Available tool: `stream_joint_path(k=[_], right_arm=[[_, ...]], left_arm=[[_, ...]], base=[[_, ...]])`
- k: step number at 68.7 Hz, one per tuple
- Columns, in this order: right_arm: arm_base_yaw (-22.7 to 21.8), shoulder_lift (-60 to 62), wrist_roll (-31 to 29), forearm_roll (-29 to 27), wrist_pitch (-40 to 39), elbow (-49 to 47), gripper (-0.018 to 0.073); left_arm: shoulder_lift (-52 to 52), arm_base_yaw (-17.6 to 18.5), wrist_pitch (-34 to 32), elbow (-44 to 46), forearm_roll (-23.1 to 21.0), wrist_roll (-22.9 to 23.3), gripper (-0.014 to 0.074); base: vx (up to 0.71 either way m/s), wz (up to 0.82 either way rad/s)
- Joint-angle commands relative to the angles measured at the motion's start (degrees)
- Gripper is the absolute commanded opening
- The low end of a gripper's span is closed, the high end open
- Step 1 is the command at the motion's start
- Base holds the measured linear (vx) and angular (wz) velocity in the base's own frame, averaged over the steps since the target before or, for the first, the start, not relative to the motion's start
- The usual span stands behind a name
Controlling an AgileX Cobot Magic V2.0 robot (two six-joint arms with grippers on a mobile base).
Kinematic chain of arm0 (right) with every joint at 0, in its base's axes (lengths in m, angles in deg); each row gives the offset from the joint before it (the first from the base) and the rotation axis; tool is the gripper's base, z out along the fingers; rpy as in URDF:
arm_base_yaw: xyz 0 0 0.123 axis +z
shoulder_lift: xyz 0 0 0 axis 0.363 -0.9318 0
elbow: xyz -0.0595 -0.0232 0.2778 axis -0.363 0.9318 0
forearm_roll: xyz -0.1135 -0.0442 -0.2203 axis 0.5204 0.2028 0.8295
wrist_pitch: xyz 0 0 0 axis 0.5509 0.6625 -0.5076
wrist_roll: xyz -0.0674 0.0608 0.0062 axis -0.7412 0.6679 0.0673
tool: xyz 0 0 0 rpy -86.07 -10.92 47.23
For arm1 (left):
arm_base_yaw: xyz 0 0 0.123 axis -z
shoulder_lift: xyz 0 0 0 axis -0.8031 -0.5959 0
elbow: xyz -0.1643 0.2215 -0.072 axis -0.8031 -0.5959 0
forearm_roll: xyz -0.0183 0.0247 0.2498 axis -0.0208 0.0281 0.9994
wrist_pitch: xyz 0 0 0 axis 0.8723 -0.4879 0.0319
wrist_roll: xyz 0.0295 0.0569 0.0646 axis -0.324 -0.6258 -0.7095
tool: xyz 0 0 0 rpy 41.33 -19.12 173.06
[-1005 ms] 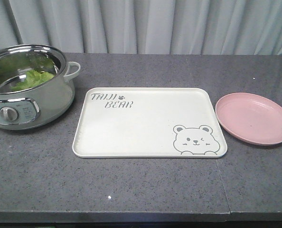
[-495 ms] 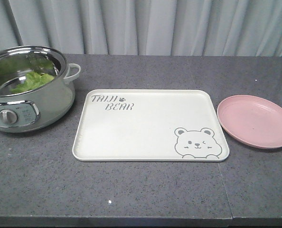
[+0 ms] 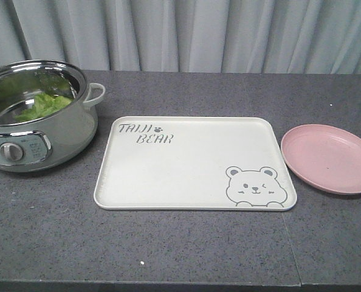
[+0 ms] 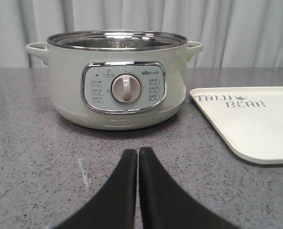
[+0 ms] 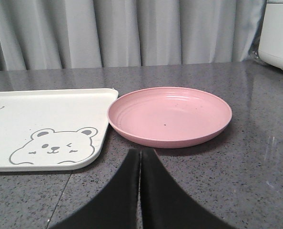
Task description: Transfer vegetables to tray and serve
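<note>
Left jaws are pressed together, holding nothing, low over the counter [image 4: 36, 157] and facing the dial side of the pot [image 4: 117, 86]. Right jaws are likewise closed and holding nothing, just short of the pink plate [image 5: 170, 114]. The lettuce [image 3: 44, 104] lies inside the pot, hidden behind its wall in the left wrist view. The tray [image 3: 192, 161] sits between pot and plate, touching only the plate. A curtain [image 3: 229, 33] hangs behind.

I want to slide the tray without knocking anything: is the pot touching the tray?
Apart. The left wrist view shows a strip of bare counter between the pot and the tray; the front view shows the same gap.
</note>
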Motion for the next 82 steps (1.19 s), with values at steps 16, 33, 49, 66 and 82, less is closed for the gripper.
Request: stream_joint_path(k=[16, 33, 49, 66, 82], right_arm=[[-0.4, 0.1, -0.1, 0.5, -4.5, 0.8, -0.0003], [-0.4, 0.1, -0.1, 0.5, -4.5, 0.8, -0.0003], [-0.4, 0.1, -0.1, 0.5, -4.5, 0.8, -0.0003], [-0.4, 0.1, -0.1, 0.5, -4.5, 0.8, -0.0003], [-0.4, 0.1, -0.1, 0.5, -4.5, 0.8, -0.0003]], left_arm=[[0.7, -0.2, -4.4, -1.5, -0.2, 0.4, -0.0006], [0.7, -0.2, -4.4, -1.5, -0.2, 0.4, -0.0006], [0.7, -0.2, -4.4, -1.5, -0.2, 0.4, -0.0006], [0.7, -0.2, -4.4, -1.5, -0.2, 0.4, -0.0006], [0.7, -0.2, -4.4, -1.5, -0.2, 0.4, -0.0006]], base=[[0.00, 0.00], [0.00, 0.00], [0.00, 0.00], [0.00, 0.00], [0.00, 0.00]])
